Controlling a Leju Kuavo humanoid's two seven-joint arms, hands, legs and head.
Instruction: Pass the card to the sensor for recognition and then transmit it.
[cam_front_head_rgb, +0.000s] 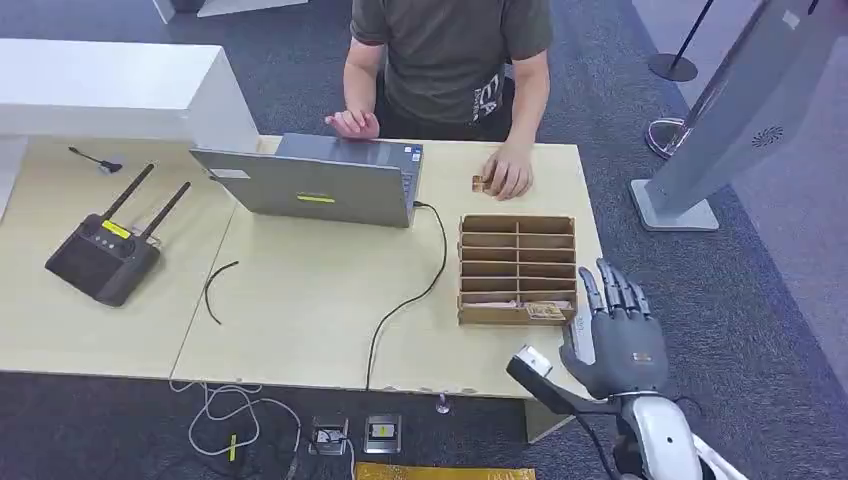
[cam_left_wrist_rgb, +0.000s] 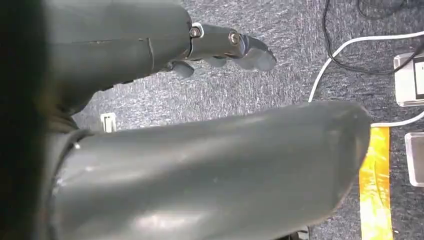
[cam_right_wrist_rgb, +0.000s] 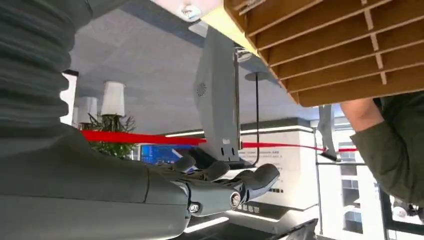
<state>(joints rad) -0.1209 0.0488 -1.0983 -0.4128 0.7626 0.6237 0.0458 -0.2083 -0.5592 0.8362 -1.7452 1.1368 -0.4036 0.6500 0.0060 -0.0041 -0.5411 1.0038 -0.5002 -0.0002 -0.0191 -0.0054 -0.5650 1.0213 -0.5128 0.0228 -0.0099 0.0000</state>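
Observation:
A wooden slotted rack (cam_front_head_rgb: 517, 268) stands on the table's right part, with a card (cam_front_head_rgb: 545, 310) lying in its nearest slot. My right hand (cam_front_head_rgb: 610, 335) hovers just off the rack's near right corner, fingers spread and empty. The right wrist view has that hand (cam_right_wrist_rgb: 215, 185) held open beside the rack (cam_right_wrist_rgb: 325, 45). A black box with two antennas (cam_front_head_rgb: 102, 256) sits at the table's left. My left hand (cam_left_wrist_rgb: 225, 47) hangs over the carpet, fingers stretched out, holding nothing.
A person sits behind the table, one hand (cam_front_head_rgb: 508, 172) resting beside a small brown item (cam_front_head_rgb: 481, 183), the other at an open laptop (cam_front_head_rgb: 315, 182). The laptop's black cable (cam_front_head_rgb: 405, 300) crosses the table. A grey kiosk (cam_front_head_rgb: 740, 110) stands to the right. Cables and a yellow strip (cam_left_wrist_rgb: 375, 185) lie on the floor.

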